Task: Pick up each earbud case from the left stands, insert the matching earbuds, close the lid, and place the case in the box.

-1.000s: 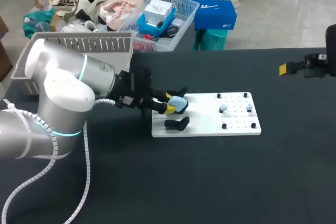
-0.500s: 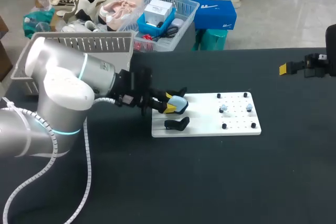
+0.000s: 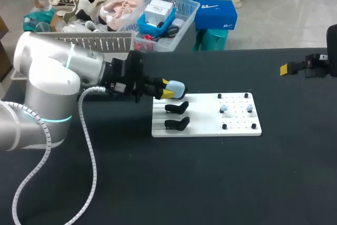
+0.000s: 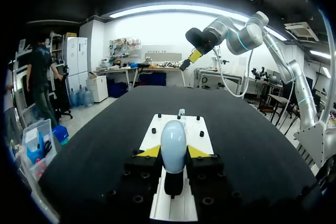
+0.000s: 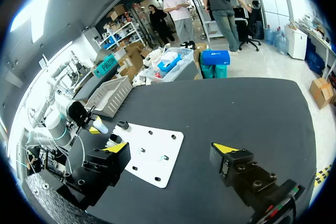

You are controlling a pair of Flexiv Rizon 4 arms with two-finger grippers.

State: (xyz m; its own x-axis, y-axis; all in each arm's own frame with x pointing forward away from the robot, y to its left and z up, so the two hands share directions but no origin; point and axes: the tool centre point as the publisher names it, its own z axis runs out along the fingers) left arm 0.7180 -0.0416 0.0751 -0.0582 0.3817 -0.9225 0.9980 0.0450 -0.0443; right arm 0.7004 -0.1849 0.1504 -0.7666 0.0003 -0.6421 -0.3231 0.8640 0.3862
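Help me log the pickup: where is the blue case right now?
In the head view the case is gripped in the left hand, in the air just over the three empty stands at the board's left end.

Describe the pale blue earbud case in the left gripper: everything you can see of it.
The earbud case is a smooth, rounded, pale blue shell, plastic by its look, with its lid seemingly shut. It is pinched from both sides by the yellow tips of the left gripper, its rounded end pointing out ahead of them. It is held in the air just above the rear black stand on the white board, and appears not to touch the stand. Only the gripper touches it.
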